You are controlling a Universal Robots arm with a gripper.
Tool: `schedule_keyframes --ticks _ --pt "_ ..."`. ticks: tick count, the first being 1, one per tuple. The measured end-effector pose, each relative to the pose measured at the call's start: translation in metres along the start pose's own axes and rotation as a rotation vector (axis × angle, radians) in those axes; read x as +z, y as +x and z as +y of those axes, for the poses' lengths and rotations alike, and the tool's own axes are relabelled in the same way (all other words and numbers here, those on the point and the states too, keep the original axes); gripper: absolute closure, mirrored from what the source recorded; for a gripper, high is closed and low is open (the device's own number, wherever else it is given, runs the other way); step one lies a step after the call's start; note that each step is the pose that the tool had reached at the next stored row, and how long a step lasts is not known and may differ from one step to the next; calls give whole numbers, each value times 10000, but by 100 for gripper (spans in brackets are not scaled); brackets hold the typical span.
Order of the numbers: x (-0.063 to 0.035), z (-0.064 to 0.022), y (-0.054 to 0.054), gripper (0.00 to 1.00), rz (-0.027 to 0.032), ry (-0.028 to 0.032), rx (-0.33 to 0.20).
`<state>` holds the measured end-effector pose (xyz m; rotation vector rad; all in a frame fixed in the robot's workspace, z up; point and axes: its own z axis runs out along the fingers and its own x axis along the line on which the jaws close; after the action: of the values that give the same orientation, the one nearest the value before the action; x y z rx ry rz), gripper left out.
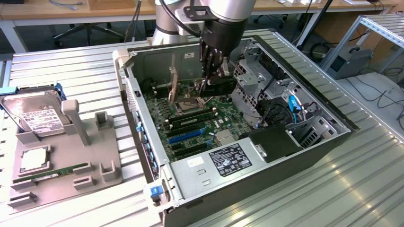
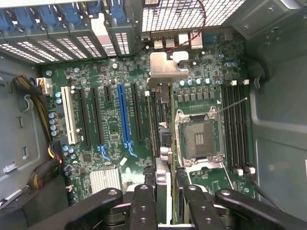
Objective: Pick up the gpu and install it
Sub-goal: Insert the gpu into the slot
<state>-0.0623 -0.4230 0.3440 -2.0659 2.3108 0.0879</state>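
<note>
Jaws grip gpu (image 2: 165, 72) — upright inside computer case (image 1: 284, 176).

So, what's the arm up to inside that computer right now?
End effector shut on the gpu. Card edge-on over the motherboard slots, beside the CPU socket. Seated or not: cannot tell. Nothing seen in the way.

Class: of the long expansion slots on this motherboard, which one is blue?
The blue slot, standing between black slots; the white slot is the only other coloured one, farther from the gpu in the gripper.
</note>
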Motion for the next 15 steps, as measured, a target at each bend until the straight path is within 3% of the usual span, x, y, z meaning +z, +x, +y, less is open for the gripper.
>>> schedule_keyframes --ticks 15 --pt "21 17 20 73 -1 0 0"
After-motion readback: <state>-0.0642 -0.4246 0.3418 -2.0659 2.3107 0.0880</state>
